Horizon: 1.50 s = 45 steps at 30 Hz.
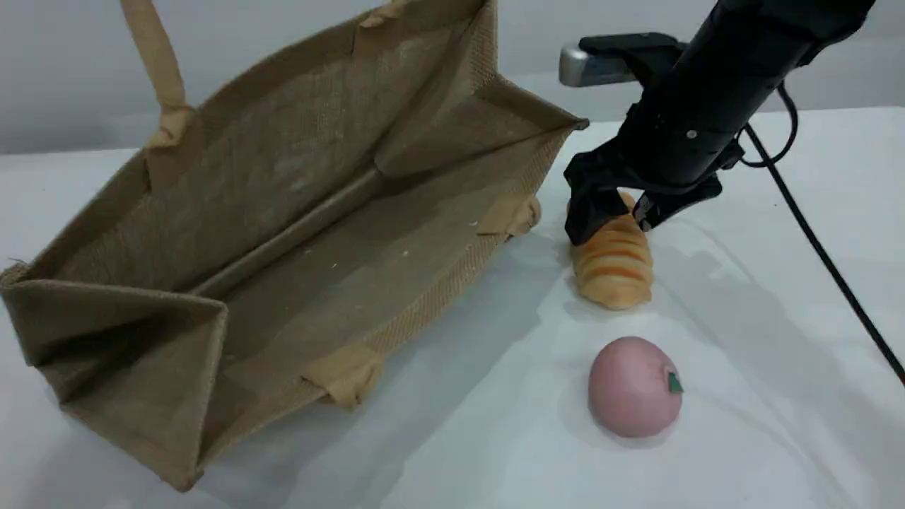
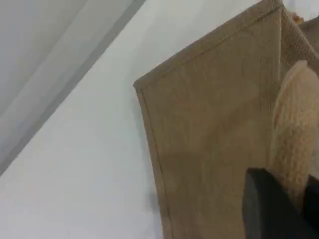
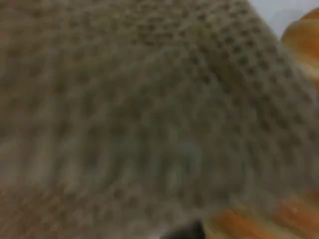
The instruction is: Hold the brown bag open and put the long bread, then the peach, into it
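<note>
The brown bag [image 1: 297, 212] lies on its side with its mouth gaping toward the front right. One light handle [image 1: 157, 67] is pulled up out of the scene view's top. The left wrist view shows that handle [image 2: 294, 129] running into my left gripper [image 2: 271, 206], which is shut on it above the bag's outer wall [image 2: 214, 149]. The long bread [image 1: 614, 265] lies on the table just right of the bag's mouth. My right gripper [image 1: 621, 215] is clamped over its far end, one finger on each side. The right wrist view shows blurred bag weave and a bit of the bread [image 3: 249, 225]. The peach [image 1: 634, 387] sits in front of the bread.
The white table [image 1: 778, 396] stretches to the right and front of the foods. The right arm's black cable [image 1: 820, 247] runs diagonally across the table at the far right. A grey wall stands behind.
</note>
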{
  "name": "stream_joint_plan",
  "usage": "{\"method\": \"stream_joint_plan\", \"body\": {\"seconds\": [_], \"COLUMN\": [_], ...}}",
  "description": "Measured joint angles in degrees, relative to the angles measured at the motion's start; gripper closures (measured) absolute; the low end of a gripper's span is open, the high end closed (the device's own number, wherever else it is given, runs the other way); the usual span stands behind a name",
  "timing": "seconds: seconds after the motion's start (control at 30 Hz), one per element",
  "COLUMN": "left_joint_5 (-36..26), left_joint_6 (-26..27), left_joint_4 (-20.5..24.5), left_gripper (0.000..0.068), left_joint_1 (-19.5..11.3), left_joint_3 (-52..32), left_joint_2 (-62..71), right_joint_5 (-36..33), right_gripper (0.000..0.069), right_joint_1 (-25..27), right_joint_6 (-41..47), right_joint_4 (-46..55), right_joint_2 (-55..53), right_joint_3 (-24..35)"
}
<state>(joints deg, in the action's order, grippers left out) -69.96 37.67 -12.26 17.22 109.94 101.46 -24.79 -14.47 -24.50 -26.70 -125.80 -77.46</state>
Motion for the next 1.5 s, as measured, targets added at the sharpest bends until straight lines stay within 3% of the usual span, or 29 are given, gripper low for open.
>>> {"method": "stream_joint_plan", "body": {"seconds": [0.3, 0.4, 0.63, 0.7, 0.93, 1.2, 1.5], "left_joint_5": [0.0, 0.0, 0.0, 0.0, 0.0, 0.0, 0.0], "left_joint_6": [0.0, 0.0, 0.0, 0.0, 0.0, 0.0, 0.0], "left_joint_4": [0.0, 0.0, 0.1, 0.1, 0.2, 0.2, 0.0], "left_gripper": [0.0589, 0.0589, 0.0589, 0.0589, 0.0589, 0.0589, 0.0589], "left_joint_1": [0.0, 0.0, 0.0, 0.0, 0.0, 0.0, 0.0], "left_joint_3": [0.0, 0.0, 0.0, 0.0, 0.0, 0.0, 0.0], "left_joint_2": [0.0, 0.0, 0.0, 0.0, 0.0, 0.0, 0.0], "right_joint_5": [0.7, 0.8, 0.0, -0.4, -5.4, -16.7, -17.6], "right_gripper": [0.0172, 0.0265, 0.0594, 0.0635, 0.0644, 0.0646, 0.0646], "right_joint_1": [0.0, 0.0, 0.1, 0.4, 4.9, 8.9, 8.7], "right_joint_6": [0.0, 0.0, 0.0, 0.4, 6.5, 8.5, 6.7], "right_joint_4": [2.9, 5.1, 7.9, 8.1, 12.0, 13.0, 4.9], "right_joint_2": [-2.4, -2.4, -2.4, -2.2, 2.7, 12.7, 27.4], "right_joint_3": [-1.3, -1.3, -1.3, -1.3, -1.3, -0.9, 8.2]}}
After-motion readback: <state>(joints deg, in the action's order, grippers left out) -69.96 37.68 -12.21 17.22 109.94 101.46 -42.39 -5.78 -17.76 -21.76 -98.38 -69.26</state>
